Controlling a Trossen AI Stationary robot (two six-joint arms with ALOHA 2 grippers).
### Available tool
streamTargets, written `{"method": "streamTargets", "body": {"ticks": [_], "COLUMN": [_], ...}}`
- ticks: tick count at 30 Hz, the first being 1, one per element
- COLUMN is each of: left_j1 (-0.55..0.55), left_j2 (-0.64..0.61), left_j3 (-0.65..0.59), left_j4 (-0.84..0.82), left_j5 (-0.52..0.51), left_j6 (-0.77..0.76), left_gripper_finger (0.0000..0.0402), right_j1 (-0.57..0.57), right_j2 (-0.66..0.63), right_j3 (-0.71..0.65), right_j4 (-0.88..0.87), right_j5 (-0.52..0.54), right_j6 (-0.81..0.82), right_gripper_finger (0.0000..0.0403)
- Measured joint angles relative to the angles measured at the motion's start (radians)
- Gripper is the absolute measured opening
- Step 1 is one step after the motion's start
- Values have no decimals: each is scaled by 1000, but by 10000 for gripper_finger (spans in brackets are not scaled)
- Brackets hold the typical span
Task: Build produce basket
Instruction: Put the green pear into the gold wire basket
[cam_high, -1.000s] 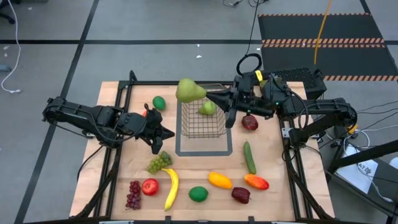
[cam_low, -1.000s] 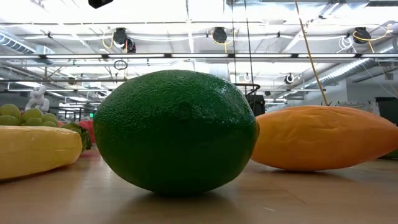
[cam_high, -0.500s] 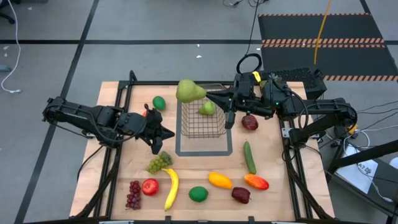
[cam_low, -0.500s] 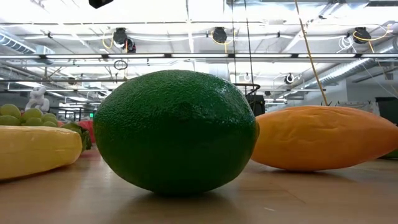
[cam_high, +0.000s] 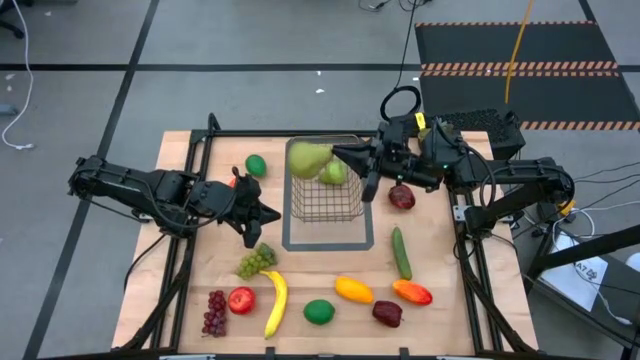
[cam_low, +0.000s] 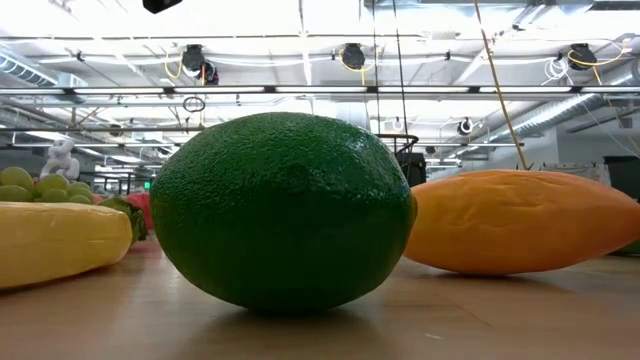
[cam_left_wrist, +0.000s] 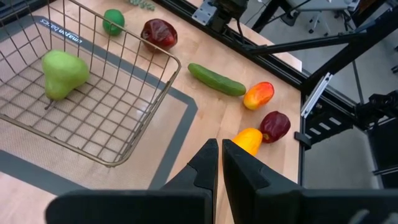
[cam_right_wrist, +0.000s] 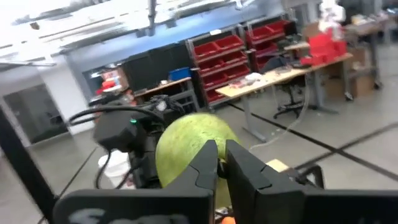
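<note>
High view: my right gripper (cam_high: 340, 155) hangs over the basket (cam_high: 325, 190) at twelve o'clock, fingers pinched together beside a green pear (cam_high: 308, 158); second pear (cam_high: 334, 173) inside. My left gripper (cam_high: 268, 212) waits at nine o'clock, closed, empty. Low view: lime (cam_low: 283, 210) blocks most, mango (cam_low: 520, 220) behind. Left wrist view: cucumber (cam_left_wrist: 216, 79) past the basket; mat lettering reads "amazon basics".

Grey floor (cam_high: 250, 50) with black tape lines; red storage bins (cam_right_wrist: 230, 46) beyond workbenches.
</note>
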Motion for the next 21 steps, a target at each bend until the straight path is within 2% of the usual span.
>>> {"method": "streamTargets", "body": {"ticks": [9, 13, 16, 21], "left_j1": [0, 0, 0, 0], "left_j2": [0, 0, 0, 0], "left_j3": [0, 0, 0, 0], "left_j4": [0, 0, 0, 1], "left_j5": [0, 0, 0, 0], "left_j6": [-17, -19, -21, -22], "left_gripper_finger": [24, 24, 24, 24], "right_j1": [0, 0, -7, -29], "right_j2": [0, 0, 0, 0], "right_j3": [-14, -41, -70, -142], "right_j4": [-61, -60, -61, -60], "right_j5": [7, 74, 100, 103], "right_j6": [37, 90, 181, 441], "right_gripper_finger": [9, 9, 9, 9]}}
